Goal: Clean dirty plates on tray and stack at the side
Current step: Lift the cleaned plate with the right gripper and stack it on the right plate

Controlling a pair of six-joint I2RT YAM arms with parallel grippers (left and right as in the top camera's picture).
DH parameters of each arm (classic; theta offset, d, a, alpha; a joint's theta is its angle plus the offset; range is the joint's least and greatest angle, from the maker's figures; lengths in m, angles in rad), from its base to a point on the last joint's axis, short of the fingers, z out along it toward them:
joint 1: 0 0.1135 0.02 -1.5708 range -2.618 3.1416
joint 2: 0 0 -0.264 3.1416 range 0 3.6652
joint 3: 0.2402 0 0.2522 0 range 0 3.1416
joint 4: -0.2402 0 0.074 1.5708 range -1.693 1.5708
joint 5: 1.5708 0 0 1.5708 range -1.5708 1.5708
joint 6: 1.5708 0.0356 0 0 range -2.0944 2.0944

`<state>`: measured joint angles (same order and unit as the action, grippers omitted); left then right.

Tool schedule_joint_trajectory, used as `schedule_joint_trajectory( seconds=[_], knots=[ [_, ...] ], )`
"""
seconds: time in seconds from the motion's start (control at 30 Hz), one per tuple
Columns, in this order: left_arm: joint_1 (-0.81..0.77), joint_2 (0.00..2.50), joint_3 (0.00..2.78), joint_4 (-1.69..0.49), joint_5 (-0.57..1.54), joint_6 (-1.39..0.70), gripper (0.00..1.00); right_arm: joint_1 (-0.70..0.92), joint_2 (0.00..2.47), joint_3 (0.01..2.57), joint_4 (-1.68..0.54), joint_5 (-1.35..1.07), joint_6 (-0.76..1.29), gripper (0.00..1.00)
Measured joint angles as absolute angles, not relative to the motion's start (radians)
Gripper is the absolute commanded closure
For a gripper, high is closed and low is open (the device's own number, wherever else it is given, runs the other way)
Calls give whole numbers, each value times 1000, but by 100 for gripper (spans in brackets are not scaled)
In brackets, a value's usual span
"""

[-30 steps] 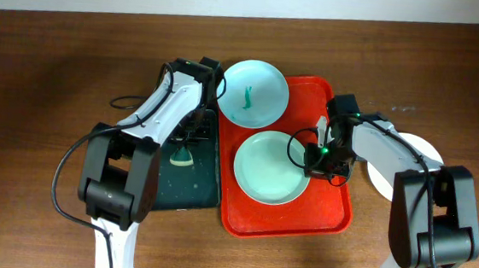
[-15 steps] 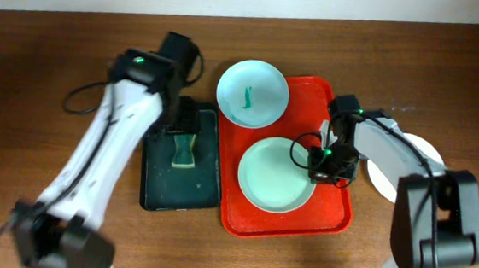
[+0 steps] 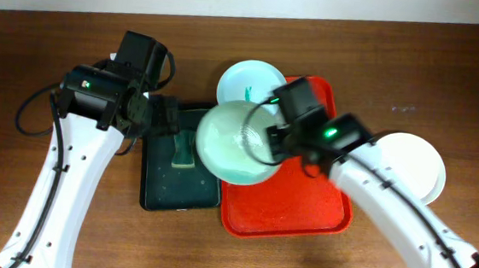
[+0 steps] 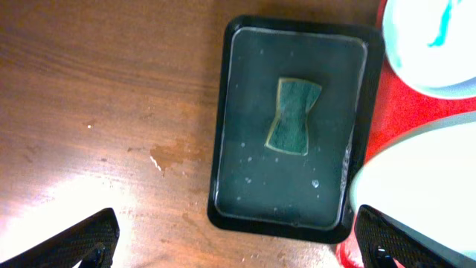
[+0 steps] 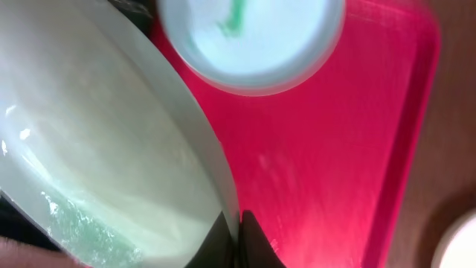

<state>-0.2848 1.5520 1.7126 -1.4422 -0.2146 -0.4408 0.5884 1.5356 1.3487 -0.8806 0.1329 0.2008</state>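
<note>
So roughly a third of the way through, I'd say. One plate [image 3: 413, 160] is already parked on the bare table [image 3: 42, 33] at the right of the overhead frame, off the red tray [image 3: 302, 203], and it shows no smear, so I'm calling that one done. The held plate [image 3: 234, 142] is up in the air around the centre of the overhead view, hanging over the left edge of the red tray and the right side of the black tray [image 3: 162, 188]. The right gripper [image 5: 239, 234] has its fingers pinched on that plate's rim at the bottom of the wrist view. It's round, so there's no real long axis. It looks tipped, with the hollow face turned up and towards the left of the frame, where the sponge [image 4: 294, 115] sits in the middle of the black tray. I can't honestly tell if it's been wiped. There are wet-looking glints on it but the wrist shot is blurry. The smeared plate [image 3: 253, 88] sits flat at the upper left corner of the red tray with its teal mark showing, so that one is definitely left to do. The left gripper [image 4: 234, 242] hovers above the black tray, fingers [image 4: 82, 238] spread wide and holding nothing. What's left: wipe, stack, repeat.
</note>
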Motion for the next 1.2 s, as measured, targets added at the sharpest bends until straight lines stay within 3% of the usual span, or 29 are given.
schedule_joint_trajectory(
  seconds=[0.17, 0.37, 1.2],
  knots=[
    [-285, 1552, 1713, -1435, -218, -441, 1, 776, 1583, 1354, -714, 315, 198, 96],
    [-284, 1552, 1713, -1435, -218, -441, 1, 873, 1617, 1354, -668, 515, 197, 96],
    [-285, 1552, 1713, -1435, -218, -441, 1, 926, 1617, 1354, -664, 712, 191, 96]
  ],
)
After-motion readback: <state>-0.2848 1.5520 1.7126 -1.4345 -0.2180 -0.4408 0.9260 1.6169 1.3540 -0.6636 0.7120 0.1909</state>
